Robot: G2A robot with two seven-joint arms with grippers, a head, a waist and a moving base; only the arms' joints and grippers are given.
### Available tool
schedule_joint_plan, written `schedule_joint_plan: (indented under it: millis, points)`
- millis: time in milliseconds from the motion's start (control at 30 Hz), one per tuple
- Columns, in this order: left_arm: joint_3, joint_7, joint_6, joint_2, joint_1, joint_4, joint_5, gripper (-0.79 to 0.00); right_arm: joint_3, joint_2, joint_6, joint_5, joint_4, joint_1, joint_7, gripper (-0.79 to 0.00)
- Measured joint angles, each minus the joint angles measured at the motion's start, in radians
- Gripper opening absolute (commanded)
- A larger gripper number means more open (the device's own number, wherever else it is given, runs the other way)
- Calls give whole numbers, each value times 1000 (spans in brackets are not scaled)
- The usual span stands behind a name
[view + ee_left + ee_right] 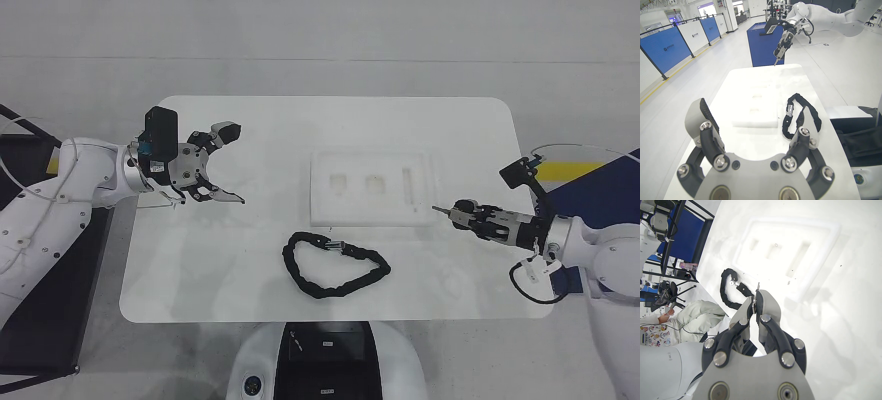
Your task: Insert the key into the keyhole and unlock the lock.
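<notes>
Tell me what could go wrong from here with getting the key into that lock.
The right claw pinches the key only by its head, so it may twist or slip on contact. The chain lock lies loose, with the left claw open and apart from it, so a push could slide it away.

Just a white desk (200, 250) with rounded corners, nothing fancy. Lying on it: a white foam tray (322, 210) with three shallow recesses, and a black sleeved chain lock (290, 258) looped up near the tray's front edge, not touching.
</notes>
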State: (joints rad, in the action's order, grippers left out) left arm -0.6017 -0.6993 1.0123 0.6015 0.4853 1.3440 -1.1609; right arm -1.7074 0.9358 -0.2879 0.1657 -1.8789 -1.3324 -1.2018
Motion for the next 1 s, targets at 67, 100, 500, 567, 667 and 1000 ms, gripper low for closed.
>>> schedule_joint_plan:
  millis: [67, 100, 500, 567, 667, 1000]
  points:
    - [0, 0, 0, 0, 0, 0, 0, 0, 0, 0, 0, 0, 0, 0, 0, -785]
    - [0, 0, 0, 0, 0, 0, 0, 0, 0, 0, 0, 0, 0, 0, 0, -785]
    - [30, 160, -44, 36, 52, 157, -25, 0, 0, 0, 0, 0, 0, 0, 0, -785]
    - [47, 172, -39, 51, 57, 160, -26, 0, 0, 0, 0, 0, 0, 0, 0, -785]
    - [73, 185, -31, 80, 56, 157, -39, 0, 0, 0, 0, 0, 0, 0, 0, -785]
    - [195, 193, 0, 168, 25, 127, -143, 0, 0, 0, 0, 0, 0, 0, 0, -785]
